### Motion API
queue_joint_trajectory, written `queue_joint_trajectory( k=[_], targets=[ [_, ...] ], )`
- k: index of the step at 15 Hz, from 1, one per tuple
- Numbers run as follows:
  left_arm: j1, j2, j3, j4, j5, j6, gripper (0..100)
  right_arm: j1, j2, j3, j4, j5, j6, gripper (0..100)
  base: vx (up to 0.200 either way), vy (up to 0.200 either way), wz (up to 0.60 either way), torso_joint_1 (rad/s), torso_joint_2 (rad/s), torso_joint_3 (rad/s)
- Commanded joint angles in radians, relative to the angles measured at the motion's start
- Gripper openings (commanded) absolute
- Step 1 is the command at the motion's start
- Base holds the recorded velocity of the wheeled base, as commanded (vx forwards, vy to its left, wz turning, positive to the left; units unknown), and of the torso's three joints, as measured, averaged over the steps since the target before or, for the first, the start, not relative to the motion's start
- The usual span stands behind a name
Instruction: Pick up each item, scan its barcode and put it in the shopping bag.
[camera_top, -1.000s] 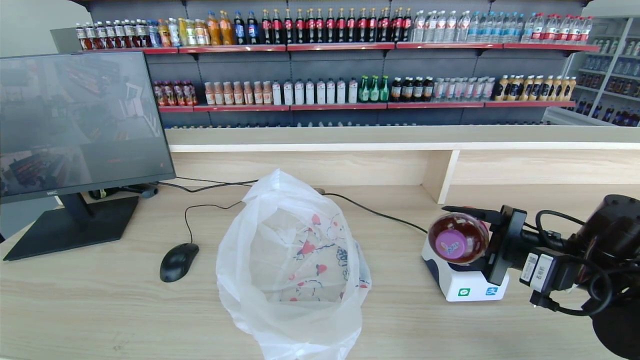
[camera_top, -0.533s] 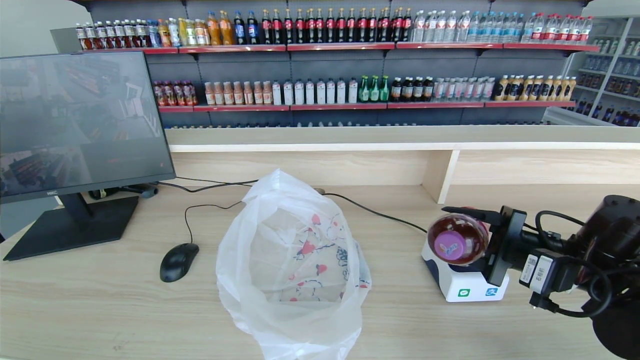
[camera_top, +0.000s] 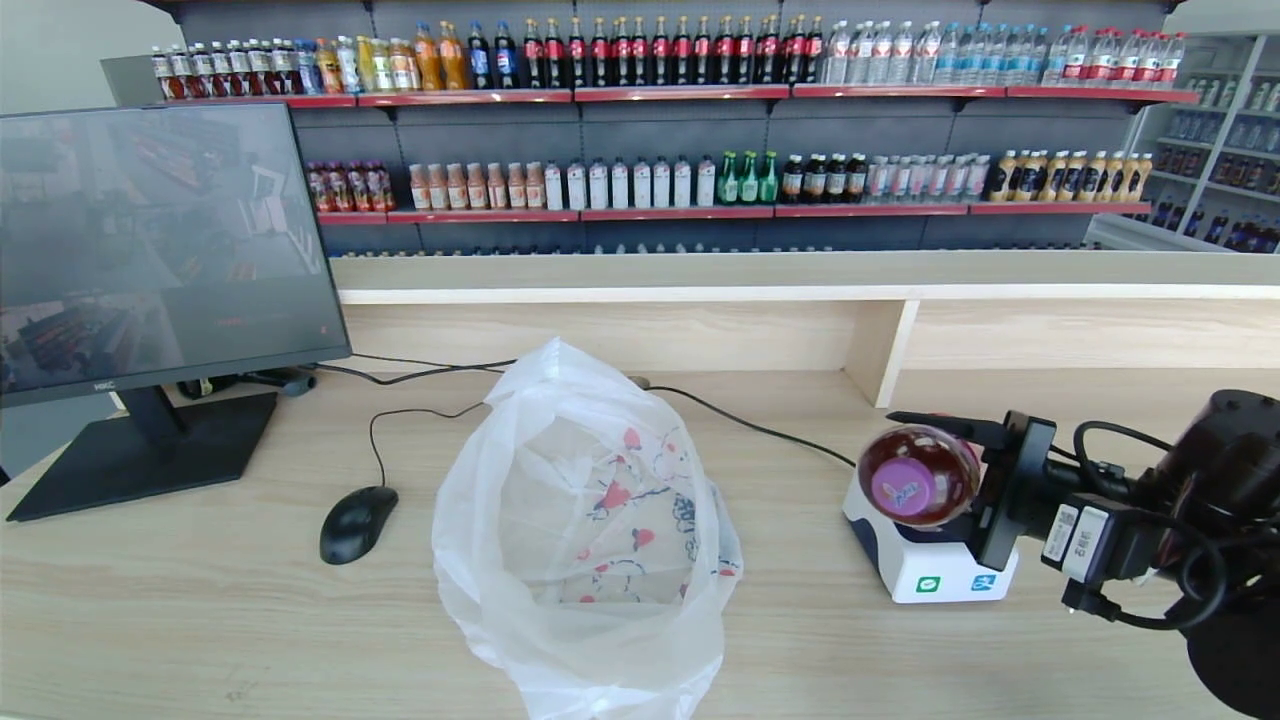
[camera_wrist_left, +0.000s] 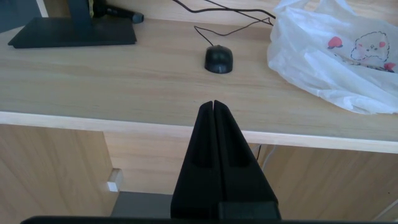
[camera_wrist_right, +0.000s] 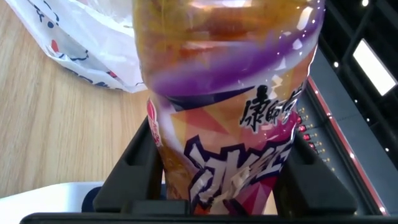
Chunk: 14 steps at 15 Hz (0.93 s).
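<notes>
The bottle (camera_top: 917, 487) is clamped in the right jaws over the scanner (camera_top: 935, 580) near the table's (camera_top: 200, 620) right edge, long axis tilted, cap toward the head camera. The left jaws are closed on nothing.

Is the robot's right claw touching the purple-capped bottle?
Touching. The right wrist view shows the right gripper with its fingers pressed against both sides of the drink bottle.
</notes>
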<state>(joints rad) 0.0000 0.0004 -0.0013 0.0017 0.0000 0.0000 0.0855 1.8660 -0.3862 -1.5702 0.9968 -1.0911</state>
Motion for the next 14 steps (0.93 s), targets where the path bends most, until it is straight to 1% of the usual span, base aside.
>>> queue_joint_trajectory(
  k=[1, 4, 5, 6, 7, 10, 12, 14],
  targets=[
    [0.0, 0.0, 0.0, 0.0, 0.0, 0.0, 0, -0.003, -0.01, 0.007, -0.001, 0.0, 0.007, 0, 0.0, 0.0, 0.0, 0.0, 0.0, 0.0],
    [0.0, 0.0, 0.001, 0.0, 0.0, 0.0, 0, -0.006, -0.044, -0.022, -0.001, -0.01, 0.068, 0, 0.0, 0.0, 0.0, 0.0, 0.0, 0.0],
    [0.0, 0.0, 0.0, 0.0, 0.0, 0.0, 0, -0.003, -0.079, -0.036, -0.001, -0.058, 0.117, 0, 0.0, 0.0, 0.0, 0.0, 0.0, 0.0],
    [0.0, 0.0, 0.0, 0.0, 0.0, 0.0, 0, 0.007, -0.111, -0.04, -0.001, -0.11, 0.161, 0, 0.0, 0.0, 0.0, 0.0, 0.0, 0.0],
    [0.0, 0.0, 0.0, 0.0, 0.0, 0.0, 0, 0.039, -0.137, -0.048, -0.001, -0.188, 0.204, 0, 0.0, 0.0, 0.0, 0.0, 0.0, 0.0],
    [0.0, 0.0, 0.0, 0.0, 0.0, 0.0, 0, 0.131, -0.2, -0.031, -0.001, -0.368, 0.315, 0, 0.0, 0.0, 0.0, 0.0, 0.0, 0.0],
    [0.0, 0.0, 0.0, 0.0, 0.0, 0.0, 0, 0.201, -0.255, -0.016, -0.001, -0.507, 0.433, 0, 0.0, 0.0, 0.0, 0.0, 0.0, 0.0],
    [0.0, 0.0, 0.0, 0.0, 0.0, 0.0, 0, 0.247, -0.286, -0.01, -0.001, -0.655, 0.559, 0, 0.0, 0.0, 0.0, 0.0, 0.0, 0.0]
  ],
)
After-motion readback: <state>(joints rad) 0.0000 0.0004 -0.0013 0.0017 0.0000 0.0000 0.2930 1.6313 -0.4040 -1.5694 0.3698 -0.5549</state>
